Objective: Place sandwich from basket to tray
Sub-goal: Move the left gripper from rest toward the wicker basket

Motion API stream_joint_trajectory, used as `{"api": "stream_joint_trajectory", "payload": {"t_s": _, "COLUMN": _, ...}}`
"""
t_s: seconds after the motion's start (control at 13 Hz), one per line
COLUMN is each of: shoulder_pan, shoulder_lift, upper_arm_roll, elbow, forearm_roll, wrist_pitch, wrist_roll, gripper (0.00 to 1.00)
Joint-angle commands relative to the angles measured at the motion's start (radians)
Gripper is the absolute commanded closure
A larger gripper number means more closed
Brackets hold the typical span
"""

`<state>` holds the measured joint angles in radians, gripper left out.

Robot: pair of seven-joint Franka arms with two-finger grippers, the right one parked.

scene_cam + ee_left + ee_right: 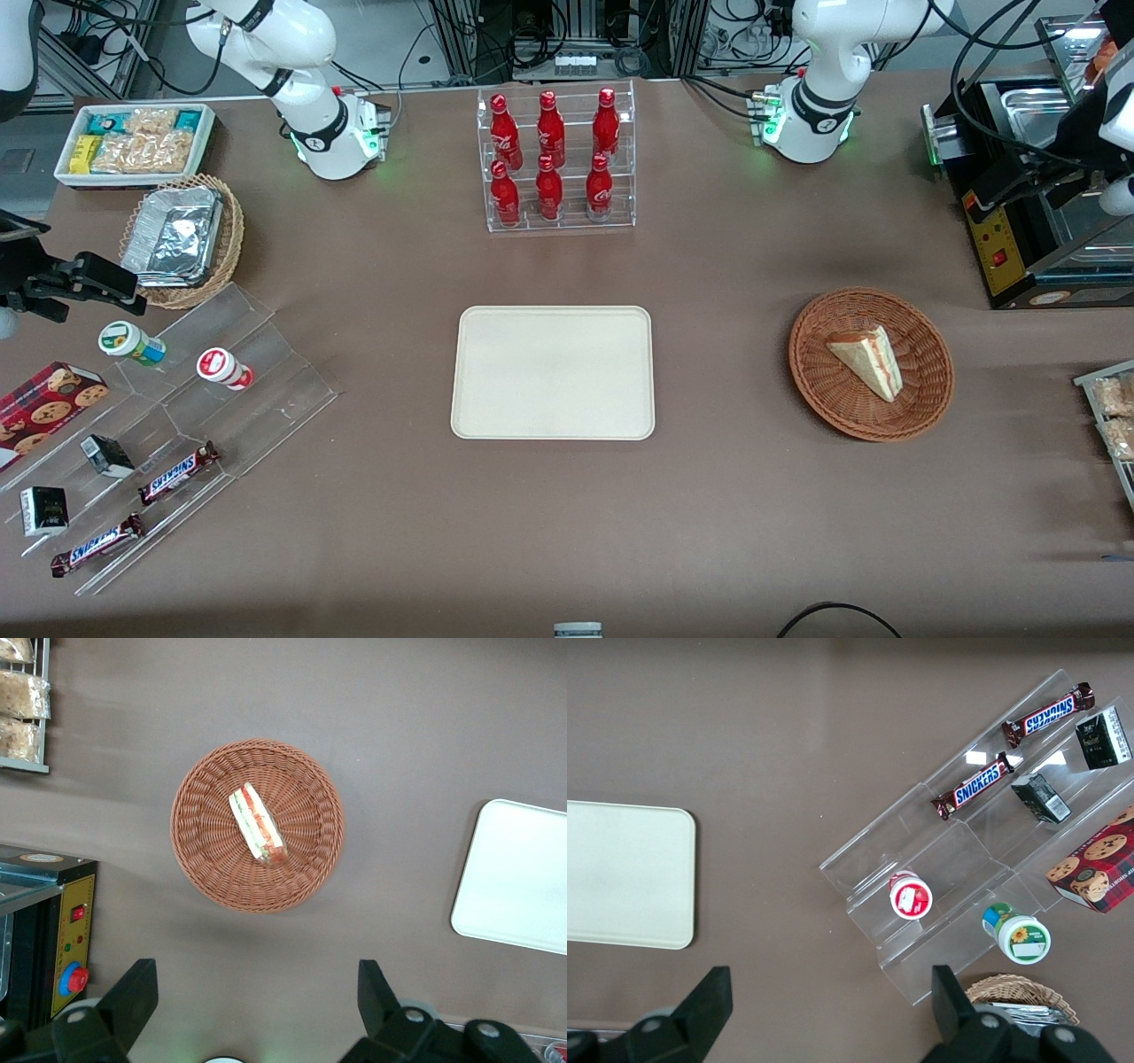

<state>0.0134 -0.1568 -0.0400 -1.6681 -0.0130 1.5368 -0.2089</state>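
The sandwich [868, 361], a pale bread wedge with a red and green filling stripe, lies in the round reddish-brown wicker basket [815, 372] toward the working arm's end of the table. The cream tray [554, 372] lies flat and bare at the table's middle, beside the basket. My left gripper [1014, 182] hangs high above the table, farther from the front camera than the basket, near the black machine. In the left wrist view the gripper [257, 979] is open and empty, well above the sandwich [257, 826], the basket [204, 850] and the tray [523, 877].
A black machine [1019, 230] stands near the gripper. A wire rack of snack packets [1112, 416] sits at the working arm's edge. A clear rack of red bottles [558, 159] stands farther back than the tray. A stepped acrylic stand [177, 399] with snacks lies toward the parked arm's end.
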Motion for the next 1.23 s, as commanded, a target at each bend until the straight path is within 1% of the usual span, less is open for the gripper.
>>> {"api": "stream_joint_trajectory", "payload": {"t_s": 0.0, "shoulder_pan": 0.008, "shoulder_lift": 0.019, "upper_arm_roll": -0.001, "elbow": 0.027, "forearm_roll": -0.004, "wrist_pitch": -0.023, "wrist_roll": 0.017, "gripper": 0.00}}
{"api": "stream_joint_trajectory", "payload": {"t_s": 0.15, "shoulder_pan": 0.005, "shoulder_lift": 0.046, "upper_arm_roll": 0.038, "elbow": 0.033, "forearm_roll": 0.004, "wrist_pitch": -0.023, "wrist_roll": 0.016, "gripper": 0.00}}
{"api": "stream_joint_trajectory", "payload": {"t_s": 0.31, "shoulder_pan": 0.008, "shoulder_lift": 0.088, "upper_arm_roll": 0.043, "elbow": 0.018, "forearm_roll": 0.004, "wrist_pitch": -0.023, "wrist_roll": 0.011, "gripper": 0.00}}
{"api": "stream_joint_trajectory", "payload": {"t_s": 0.38, "shoulder_pan": 0.007, "shoulder_lift": 0.098, "upper_arm_roll": 0.072, "elbow": -0.025, "forearm_roll": 0.004, "wrist_pitch": -0.008, "wrist_roll": 0.010, "gripper": 0.00}}
{"api": "stream_joint_trajectory", "payload": {"t_s": 0.54, "shoulder_pan": 0.008, "shoulder_lift": 0.092, "upper_arm_roll": 0.098, "elbow": -0.146, "forearm_roll": -0.005, "wrist_pitch": 0.089, "wrist_roll": -0.004, "gripper": 0.00}}
{"api": "stream_joint_trajectory", "payload": {"t_s": 0.62, "shoulder_pan": 0.007, "shoulder_lift": 0.095, "upper_arm_roll": 0.121, "elbow": -0.174, "forearm_roll": -0.005, "wrist_pitch": 0.110, "wrist_roll": -0.019, "gripper": 0.00}}
{"api": "stream_joint_trajectory", "payload": {"t_s": 0.77, "shoulder_pan": 0.008, "shoulder_lift": 0.115, "upper_arm_roll": 0.135, "elbow": -0.214, "forearm_roll": -0.005, "wrist_pitch": 0.159, "wrist_roll": -0.070, "gripper": 0.00}}
{"api": "stream_joint_trajectory", "payload": {"t_s": 0.85, "shoulder_pan": 0.007, "shoulder_lift": 0.117, "upper_arm_roll": 0.140, "elbow": -0.254, "forearm_roll": -0.007, "wrist_pitch": 0.205, "wrist_roll": -0.111, "gripper": 0.00}}
{"api": "stream_joint_trajectory", "payload": {"t_s": 1.15, "shoulder_pan": -0.009, "shoulder_lift": 0.118, "upper_arm_roll": 0.140, "elbow": -0.473, "forearm_roll": -0.001, "wrist_pitch": 0.509, "wrist_roll": -0.297, "gripper": 0.00}}
